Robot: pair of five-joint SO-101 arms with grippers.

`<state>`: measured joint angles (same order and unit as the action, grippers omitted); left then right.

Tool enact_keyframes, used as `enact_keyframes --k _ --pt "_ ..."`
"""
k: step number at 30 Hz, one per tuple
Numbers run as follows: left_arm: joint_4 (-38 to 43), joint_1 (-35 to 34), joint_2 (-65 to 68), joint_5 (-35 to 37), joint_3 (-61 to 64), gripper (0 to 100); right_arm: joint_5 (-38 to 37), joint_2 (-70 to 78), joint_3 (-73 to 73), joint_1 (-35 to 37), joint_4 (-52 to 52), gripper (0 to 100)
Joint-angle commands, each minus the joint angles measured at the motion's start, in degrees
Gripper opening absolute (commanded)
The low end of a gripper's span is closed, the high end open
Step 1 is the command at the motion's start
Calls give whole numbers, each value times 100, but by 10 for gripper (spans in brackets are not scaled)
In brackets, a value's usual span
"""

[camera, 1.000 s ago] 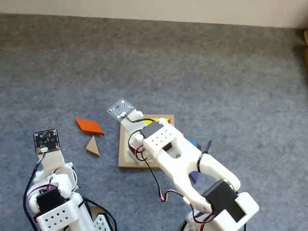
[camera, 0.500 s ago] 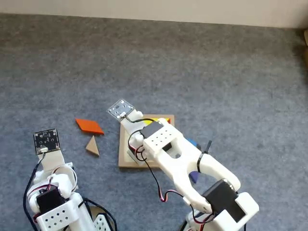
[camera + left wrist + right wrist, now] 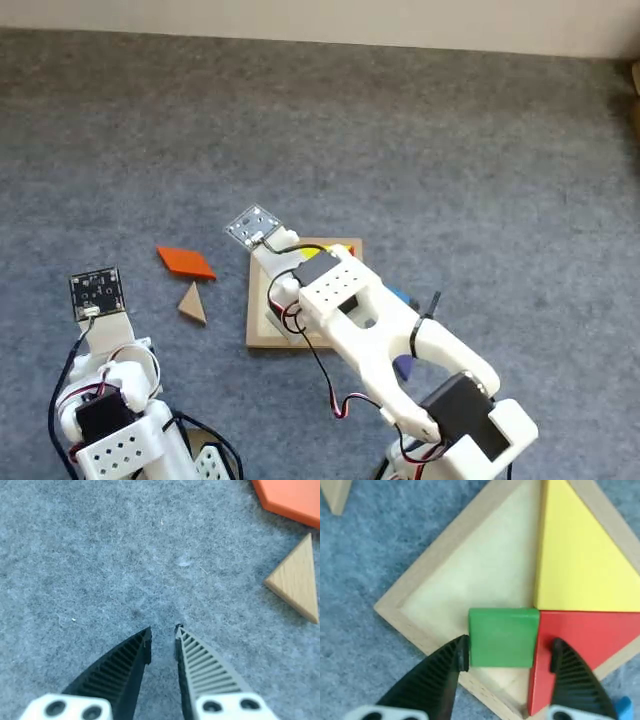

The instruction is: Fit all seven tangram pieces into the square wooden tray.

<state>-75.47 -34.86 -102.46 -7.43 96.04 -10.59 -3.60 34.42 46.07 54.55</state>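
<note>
In tray [image 3: 435, 558], mid-desk [image 3: 450, 150]: yellow [image 3: 580, 565] & red [image 3: 585, 635] triangles plus green sq. [image 3: 503, 637] sat placed, so approx. 3 of 7. Right claw [image 3: 509, 655] gaped astride green sq., not gripping. Left claw [image 3: 162, 630] hung barely parted, empty. Orange pc [image 3: 186, 262], wood triangle [image 3: 192, 303], blue [image 3: 400, 297] & purple [image 3: 402, 368] pcs lay outside, left to do.

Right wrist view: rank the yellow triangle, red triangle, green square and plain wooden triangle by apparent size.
1. yellow triangle, clearly largest
2. red triangle, partly covered by the right gripper
3. green square, close behind the red
4. plain wooden triangle, smallest as seen, but cropped by the frame, so unsure
</note>
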Motion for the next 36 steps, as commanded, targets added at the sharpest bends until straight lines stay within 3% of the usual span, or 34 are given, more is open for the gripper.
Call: enact_keyframes --k 1,9,21,29,36 --pt "-44 -31 -180 26 110 91 9 -330 -22 57 -40 278" --pt "-44 -31 -180 26 110 91 -26 -391 -22 66 -13 276" --pt "-44 -31 -180 26 110 91 -35 -400 -84 57 330 103" --pt "-44 -31 -180 26 110 91 -35 -435 -84 -31 497 55" --pt "-44 -40 -180 26 110 91 -404 -2123 -198 -725 1305 55"
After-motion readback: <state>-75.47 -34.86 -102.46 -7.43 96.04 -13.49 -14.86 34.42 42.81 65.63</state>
